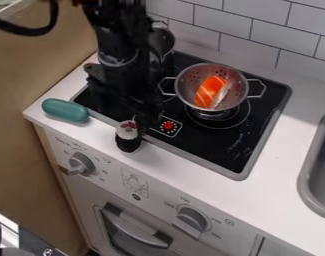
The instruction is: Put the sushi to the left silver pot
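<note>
Here you are, and the delivery is the part left to do: you have a sushi roll [128,136] on the white counter [277,155], upright just in front of the stove's metal edge, and a salmon nigiri [211,92] sitting in the perforated silver colander [243,92]. The task doesn't say which sushi it wants, but the roll looks the likelier pick, with your gripper [146,114] right down beside it. Whether you have a grip on it, or are open or closed there, you cannot tell from here; the black hardware merges with the dark cooktop [218,155]. So count the approach as about made, with a sure grasp, the lift, the carry and the release to come. Now to the containers: your goal, the left silver pot [167,41], stands at the back by the tiled wall, partly hidden behind your arm, and you cannot make out what its inside holds. Over to its right, the two-handled colander rests on the right burner, the nigiri leaning in its bowl, orange side towards you; if that piece turns out to be the one meant, then you have the whole job ahead. At the far right you have the grey sink [305,185], and over at the left end of the counter, a teal oblong object [65,110].
</note>
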`<state>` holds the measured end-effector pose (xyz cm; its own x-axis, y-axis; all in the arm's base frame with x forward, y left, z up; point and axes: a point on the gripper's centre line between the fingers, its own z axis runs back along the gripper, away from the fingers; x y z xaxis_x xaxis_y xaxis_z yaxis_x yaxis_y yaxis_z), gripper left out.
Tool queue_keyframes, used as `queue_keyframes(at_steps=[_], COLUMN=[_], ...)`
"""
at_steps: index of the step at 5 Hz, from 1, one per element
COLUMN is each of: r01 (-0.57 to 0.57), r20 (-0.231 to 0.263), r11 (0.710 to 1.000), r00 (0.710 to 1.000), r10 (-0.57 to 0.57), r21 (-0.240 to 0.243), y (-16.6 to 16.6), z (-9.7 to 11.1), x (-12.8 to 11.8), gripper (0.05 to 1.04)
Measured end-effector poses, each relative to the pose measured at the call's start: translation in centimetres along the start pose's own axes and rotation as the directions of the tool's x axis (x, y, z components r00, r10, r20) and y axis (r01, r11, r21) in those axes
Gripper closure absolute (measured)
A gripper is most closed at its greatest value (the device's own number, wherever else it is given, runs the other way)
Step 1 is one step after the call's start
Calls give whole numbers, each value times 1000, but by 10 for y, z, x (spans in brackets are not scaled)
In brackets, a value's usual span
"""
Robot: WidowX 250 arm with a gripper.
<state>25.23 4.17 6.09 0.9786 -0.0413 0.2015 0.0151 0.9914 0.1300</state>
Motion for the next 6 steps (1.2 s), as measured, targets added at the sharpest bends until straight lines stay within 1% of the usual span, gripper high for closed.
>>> queue_keyframes(at_steps=[2,3,4,5,6], r01=[4,-14,-30,-40,-62], r20=[42,39,57,60,71], r11=[999,998,996,995,992], r00=[999,999,998,998,996], r10=[-6,12,25,35,55], r21=[40,63,81,87,111], y=[2,1,-1,-3,-7], z=[-8,-13,-16,-19,-26], x=[-2,-9,-11,-16,-19], gripper=[83,83,83,83,83])
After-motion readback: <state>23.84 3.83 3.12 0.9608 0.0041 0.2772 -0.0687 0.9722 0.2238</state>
